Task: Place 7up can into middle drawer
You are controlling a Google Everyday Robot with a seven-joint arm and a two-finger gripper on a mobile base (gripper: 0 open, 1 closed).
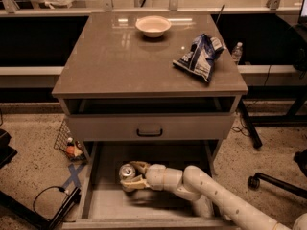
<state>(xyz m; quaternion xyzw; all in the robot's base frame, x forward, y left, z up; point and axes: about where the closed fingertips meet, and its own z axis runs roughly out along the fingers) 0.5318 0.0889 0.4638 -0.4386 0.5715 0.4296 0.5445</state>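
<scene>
The arm enters from the lower right and reaches leftward into the open middle drawer (112,204). The gripper (128,175) sits over the left half of the drawer floor. Its pale fingers (139,166) close on the 7up can (126,170), one finger behind the can and one in front of it. The silver top of the can faces up and to the left. It is not possible to tell whether the can touches the drawer floor. Above the open drawer, the drawer front (192,127) with a black handle is pushed in. On the cabinet surface (120,66), a white bowl (153,26) stands near the rear edge and a blue-and-white chip bag (200,56) lies at the right side, well apart from the bowl.
</scene>
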